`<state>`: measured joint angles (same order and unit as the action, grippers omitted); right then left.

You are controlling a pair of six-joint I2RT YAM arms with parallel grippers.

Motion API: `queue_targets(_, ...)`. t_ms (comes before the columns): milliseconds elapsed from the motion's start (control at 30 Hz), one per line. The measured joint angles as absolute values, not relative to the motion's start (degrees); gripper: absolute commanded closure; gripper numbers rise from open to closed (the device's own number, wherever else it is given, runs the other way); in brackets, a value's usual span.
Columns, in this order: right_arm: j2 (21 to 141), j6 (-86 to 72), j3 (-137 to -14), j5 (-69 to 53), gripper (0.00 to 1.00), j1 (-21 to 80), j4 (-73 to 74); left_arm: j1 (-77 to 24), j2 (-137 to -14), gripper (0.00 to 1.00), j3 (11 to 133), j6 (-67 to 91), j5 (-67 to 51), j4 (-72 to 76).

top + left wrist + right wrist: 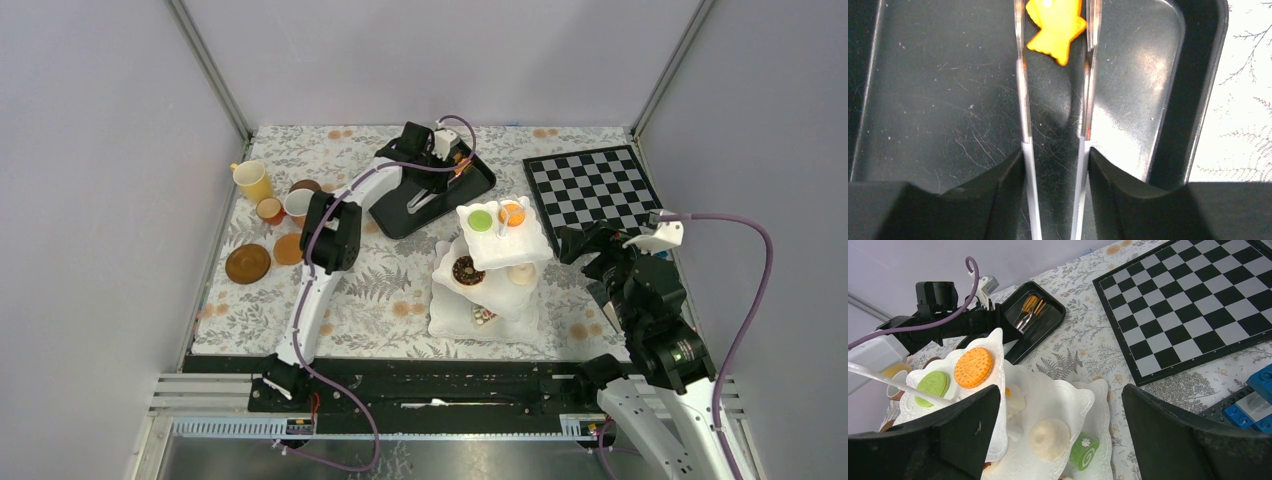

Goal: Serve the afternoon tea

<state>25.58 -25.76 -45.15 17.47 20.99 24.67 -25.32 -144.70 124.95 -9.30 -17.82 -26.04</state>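
Observation:
My left gripper [452,165] [1055,152] reaches over the black tray [470,185] [938,100] and is closing on the silver tongs [1023,100]. The two tong arms run forward between my fingers. An orange-yellow fish-shaped toy cake [1055,30] lies on the tray between the tong tips. The white three-tier stand [535,250] [1083,395] carries a green macaron [480,221] and an orange one [512,214] on top, with more cakes on the lower tiers. My right gripper [585,245] [1058,390] hangs open just right of the stand, holding nothing.
A yellow cup [252,181], a white cup [298,203] and small brown cups stand at the far left, with round brown saucers [247,263] in front of them. A chessboard [590,185] lies at the back right. Blue blocks [1253,400] sit near the right arm.

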Motion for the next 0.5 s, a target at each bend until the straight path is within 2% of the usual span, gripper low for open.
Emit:
queue_targets(200, 25.47, -25.76, -45.15, 17.54, 0.02, 20.99, 24.80, -25.32, -145.32, 0.69, 125.64, -8.80, -18.11, -26.02)
queue_targets(500, 25.08, -25.71, -45.15, 17.54, 0.02, 20.99, 24.80, -25.21, -141.10, 0.73, 121.01, -6.98, -14.61, -25.65)
